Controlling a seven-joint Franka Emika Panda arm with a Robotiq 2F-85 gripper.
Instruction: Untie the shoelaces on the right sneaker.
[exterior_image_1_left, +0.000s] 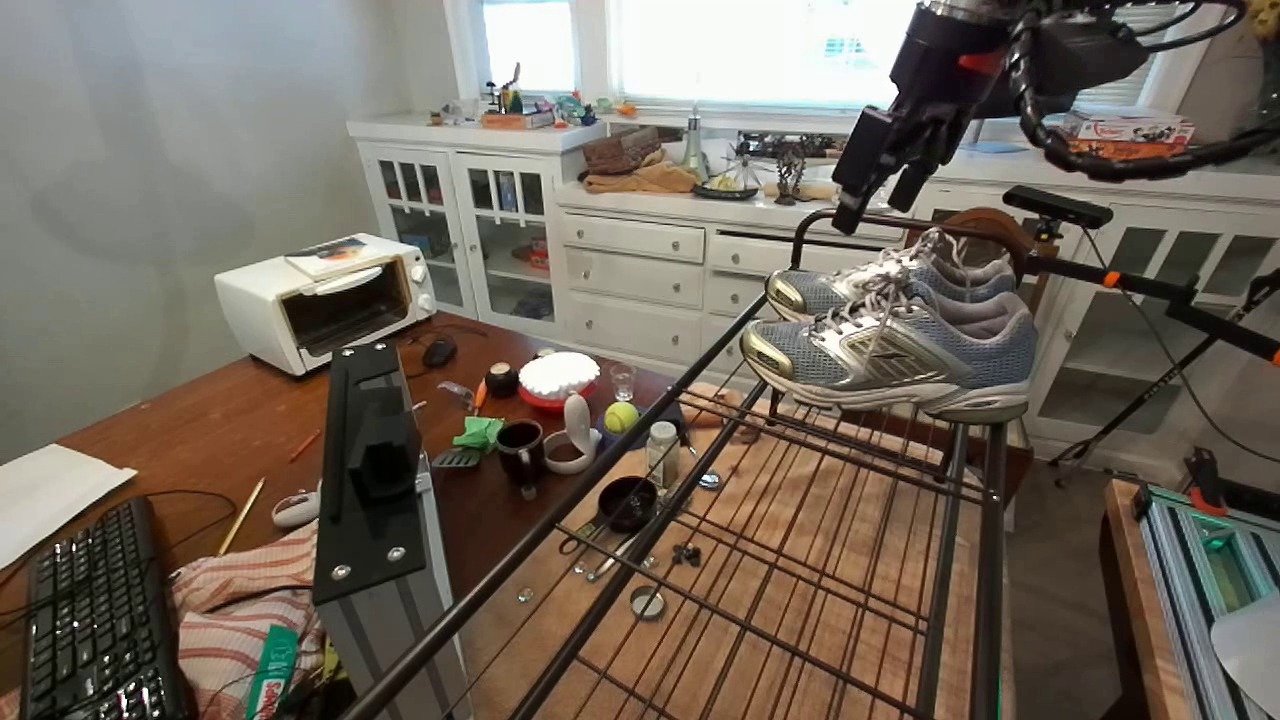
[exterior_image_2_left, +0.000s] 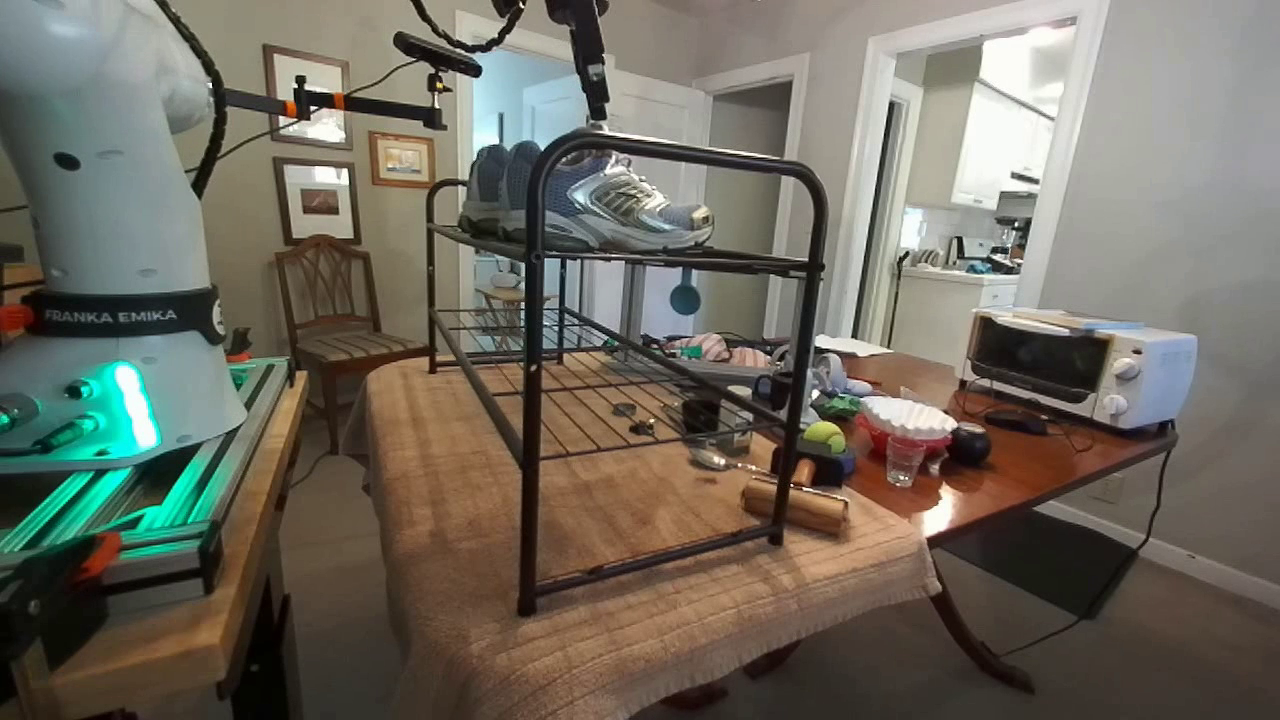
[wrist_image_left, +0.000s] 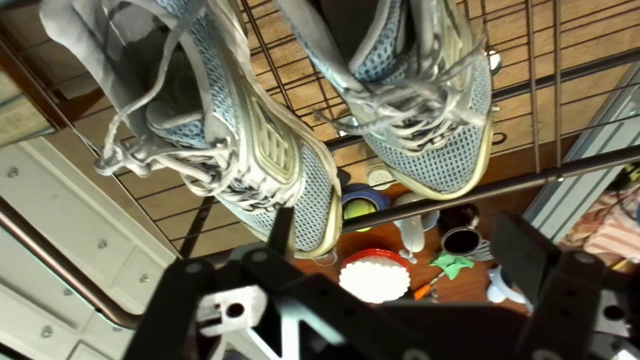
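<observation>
Right sneaker (wrist_image_left: 272, 145) on top tier of dark metal rack (exterior_image_2_left: 533, 400), on the side nearer the white cabinets (exterior_image_1_left: 635, 275), right beside the other sneaker (exterior_image_1_left: 890, 350). Toes of both point toward the wooden table (exterior_image_1_left: 200, 410). Rack stands on tan towel (exterior_image_2_left: 640, 630). Gripper (exterior_image_1_left: 878, 205) hangs above the pair, jaws apart — visible gap down to the shoes. Wrist view: right sneaker's shoelaces (wrist_image_left: 197, 167) bunch near the tongue, one strand looping across the shoe opening — tied or loose, hard to tell from this angle. On the table: toaster oven (exterior_image_1_left: 330, 300), tennis ball (exterior_image_1_left: 621, 417), keyboard (exterior_image_1_left: 95, 610).
</observation>
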